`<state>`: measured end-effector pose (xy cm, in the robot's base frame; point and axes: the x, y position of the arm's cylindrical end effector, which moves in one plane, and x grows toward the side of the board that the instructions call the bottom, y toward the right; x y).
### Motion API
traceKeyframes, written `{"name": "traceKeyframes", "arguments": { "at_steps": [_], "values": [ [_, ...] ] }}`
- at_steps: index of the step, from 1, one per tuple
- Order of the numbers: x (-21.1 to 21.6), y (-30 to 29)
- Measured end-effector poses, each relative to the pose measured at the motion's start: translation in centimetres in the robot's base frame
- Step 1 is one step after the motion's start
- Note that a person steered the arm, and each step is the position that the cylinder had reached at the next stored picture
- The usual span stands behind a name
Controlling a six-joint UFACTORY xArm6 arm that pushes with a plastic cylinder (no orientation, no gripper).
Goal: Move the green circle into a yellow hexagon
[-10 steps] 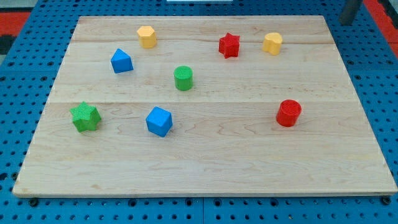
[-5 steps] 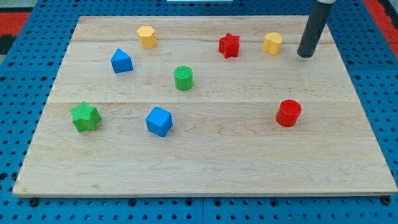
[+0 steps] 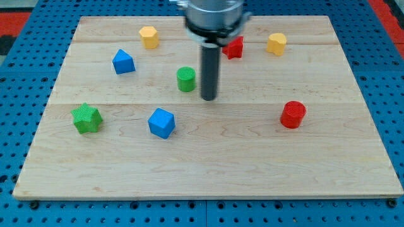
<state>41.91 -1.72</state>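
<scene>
The green circle (image 3: 185,79) stands upright a little left of the board's middle. The yellow hexagon (image 3: 149,36) sits near the view's top, up and to the left of the green circle. My tip (image 3: 208,98) is moving over the board just right of the green circle and slightly below it, a small gap apart. The rod rises from it and partly covers the red star (image 3: 235,46).
A second yellow block (image 3: 276,43) sits at the top right. A blue block (image 3: 123,62) lies left of the green circle, a blue cube (image 3: 161,122) below it, a green star (image 3: 86,118) at the left, a red cylinder (image 3: 293,114) at the right.
My tip has come in from the top right corner and swept left and down to just right of the green circle. No block has moved.
</scene>
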Motion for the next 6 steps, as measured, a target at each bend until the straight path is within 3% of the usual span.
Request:
{"name": "traceKeyframes", "arguments": {
  "at_steps": [2,3,4,6],
  "values": [
    [-6.8,-4.8],
    [-4.0,-4.2],
    [-4.1,-3.6],
    [-12.3,-4.5]
  ]
}}
